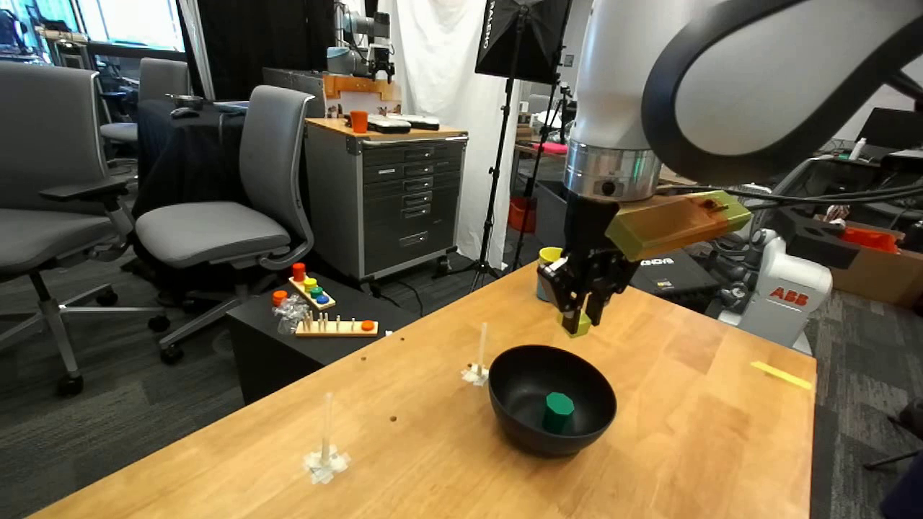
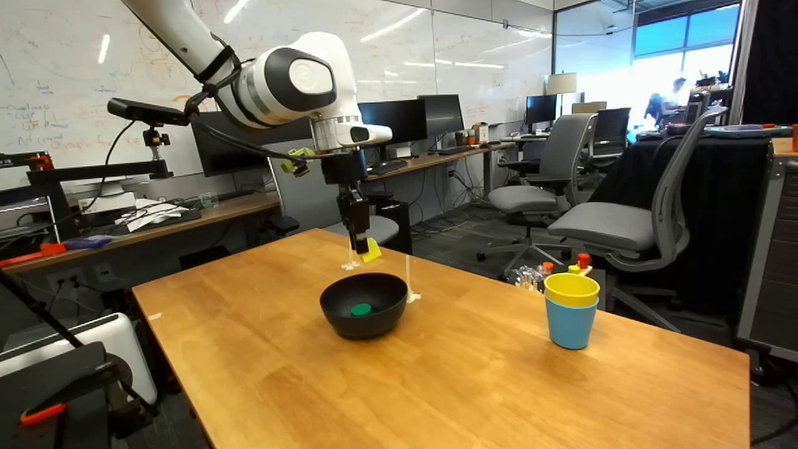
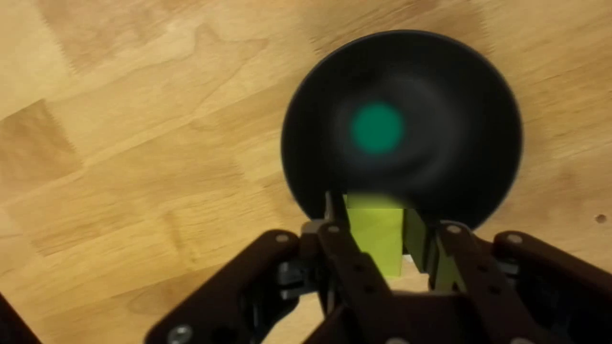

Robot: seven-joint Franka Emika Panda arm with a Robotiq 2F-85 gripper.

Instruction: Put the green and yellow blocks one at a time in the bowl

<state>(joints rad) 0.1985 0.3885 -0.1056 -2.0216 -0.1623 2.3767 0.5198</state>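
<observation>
The yellow block (image 1: 575, 329) is held tilted between the fingers of my gripper (image 1: 583, 317), above the height of the bowl's rim. It also shows in an exterior view (image 2: 372, 251) and in the wrist view (image 3: 375, 234), where it overlaps the near edge of the bowl. My gripper (image 3: 377, 220) is shut on it. The wide black bowl (image 1: 533, 441) stands upright on the table, also in an exterior view (image 2: 368, 328) and the wrist view (image 3: 487, 119). The green block (image 1: 558, 412) lies inside the bowl on its bottom; it shows in the wrist view (image 3: 377, 128) too.
A yellow cup (image 2: 572, 290) sits in a blue cup (image 2: 570, 325) on the wooden table (image 2: 474, 386). Two thin upright pegs, one (image 1: 327, 432) farther off and one (image 1: 482, 349) close to the bowl, are taped to the table. A yellow strip (image 1: 781, 375) lies near the table edge.
</observation>
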